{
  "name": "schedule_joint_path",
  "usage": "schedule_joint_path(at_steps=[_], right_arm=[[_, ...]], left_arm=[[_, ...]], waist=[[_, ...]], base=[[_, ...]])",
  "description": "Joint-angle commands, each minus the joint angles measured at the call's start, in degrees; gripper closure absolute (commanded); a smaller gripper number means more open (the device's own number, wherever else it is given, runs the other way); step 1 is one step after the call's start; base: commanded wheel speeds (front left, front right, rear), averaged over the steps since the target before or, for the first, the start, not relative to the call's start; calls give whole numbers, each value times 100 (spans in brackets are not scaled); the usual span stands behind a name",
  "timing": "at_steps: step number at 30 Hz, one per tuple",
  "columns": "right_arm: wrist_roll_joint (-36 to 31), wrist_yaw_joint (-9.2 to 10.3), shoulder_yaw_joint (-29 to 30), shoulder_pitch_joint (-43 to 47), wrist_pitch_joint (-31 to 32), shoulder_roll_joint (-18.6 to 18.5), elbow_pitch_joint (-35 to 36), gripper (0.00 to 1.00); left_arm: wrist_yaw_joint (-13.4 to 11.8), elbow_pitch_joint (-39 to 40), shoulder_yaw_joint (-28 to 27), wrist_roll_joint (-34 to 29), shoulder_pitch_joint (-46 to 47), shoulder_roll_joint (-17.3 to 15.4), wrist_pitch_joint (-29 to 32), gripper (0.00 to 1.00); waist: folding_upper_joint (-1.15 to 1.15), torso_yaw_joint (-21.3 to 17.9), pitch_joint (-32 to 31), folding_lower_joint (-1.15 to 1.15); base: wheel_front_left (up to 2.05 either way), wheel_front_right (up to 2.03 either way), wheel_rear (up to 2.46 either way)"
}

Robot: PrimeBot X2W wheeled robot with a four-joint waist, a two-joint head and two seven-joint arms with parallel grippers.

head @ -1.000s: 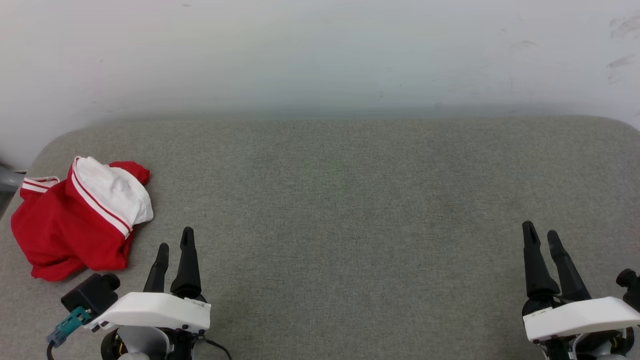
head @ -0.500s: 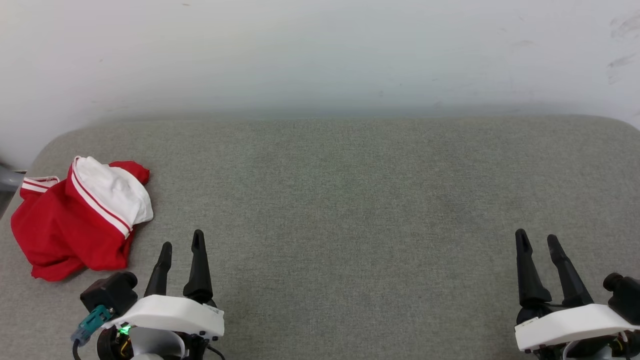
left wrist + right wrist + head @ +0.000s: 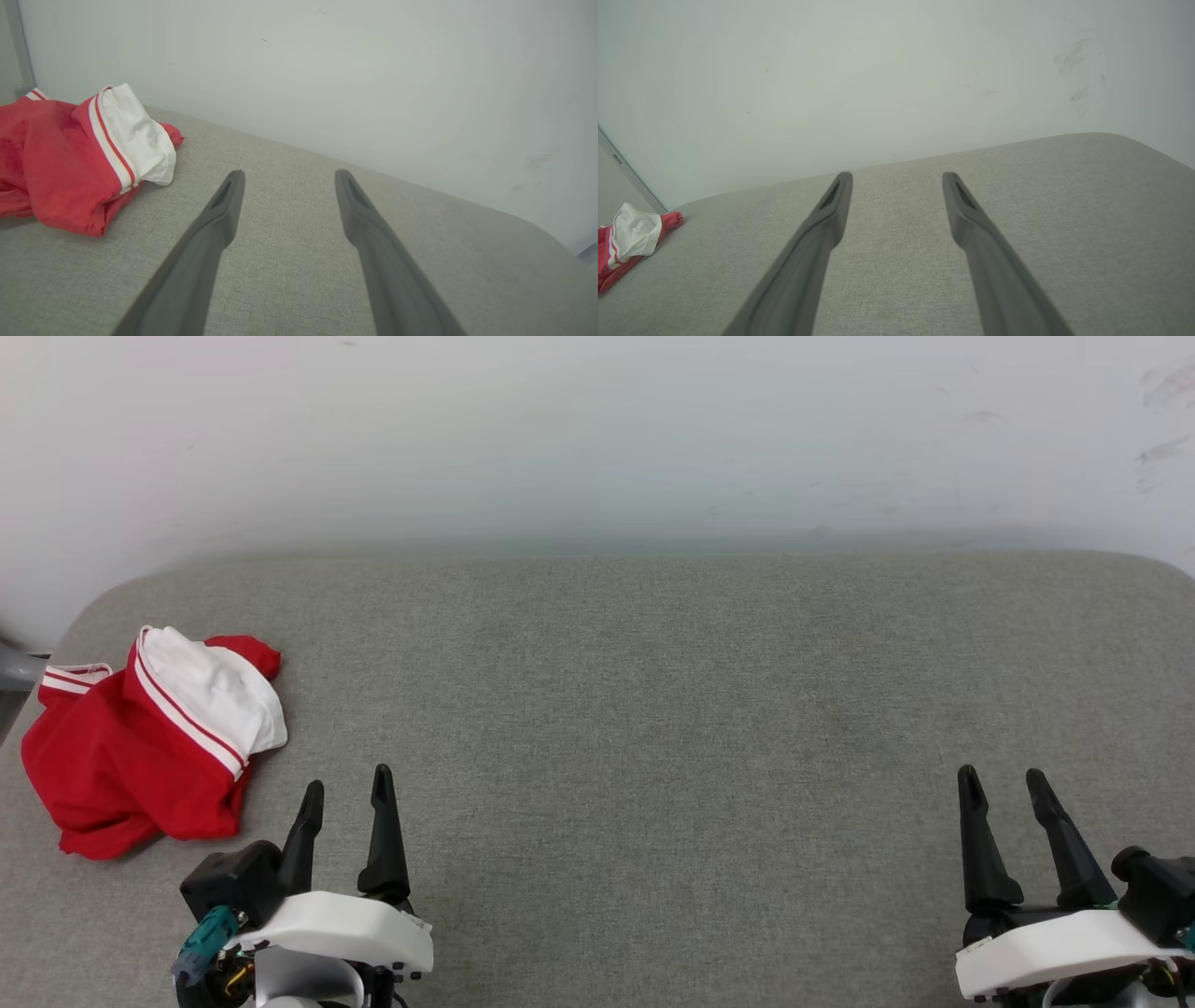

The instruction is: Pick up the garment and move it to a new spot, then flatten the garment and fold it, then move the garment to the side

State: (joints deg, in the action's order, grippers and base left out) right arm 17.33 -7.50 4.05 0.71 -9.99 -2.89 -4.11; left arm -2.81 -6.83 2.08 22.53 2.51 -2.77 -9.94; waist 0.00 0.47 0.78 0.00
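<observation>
Grey padded surface (image 3: 653, 709): your left claw (image 3: 347, 779) and right claw (image 3: 1002, 775) stand open, empty; garment (image 3: 140, 747) lies crumpled left of the former.

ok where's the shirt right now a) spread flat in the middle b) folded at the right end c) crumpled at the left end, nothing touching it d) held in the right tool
c: the shirt lies bunched at the left end of the cushion, apart from the open left tool.
</observation>
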Motion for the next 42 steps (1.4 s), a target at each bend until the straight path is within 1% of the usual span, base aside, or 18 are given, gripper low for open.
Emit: schedule_joint_path(at_steps=[1,14,28,42], right_arm=[[-167,2,3,11,-49,0,81,0],[-779,2,13,105,-217,1,215,0],[-1223,2,17,173,-380,2,349,0],[-1480,2,20,248,-517,4,374,0]], left_arm=[[-37,53,28,-162,-29,-12,-60,0],[-103,54,125,-864,-83,-14,-222,0],[-24,184,144,-1233,-147,-14,-383,0],[-26,97,192,-1700,-209,-15,-526,0]], waist=[[0,2,2,0],[0,9,0,0],[0,26,-1,0],[0,13,-13,0]], base=[[0,0,0],[0,0,0],[0,0,0],[0,0,0]])
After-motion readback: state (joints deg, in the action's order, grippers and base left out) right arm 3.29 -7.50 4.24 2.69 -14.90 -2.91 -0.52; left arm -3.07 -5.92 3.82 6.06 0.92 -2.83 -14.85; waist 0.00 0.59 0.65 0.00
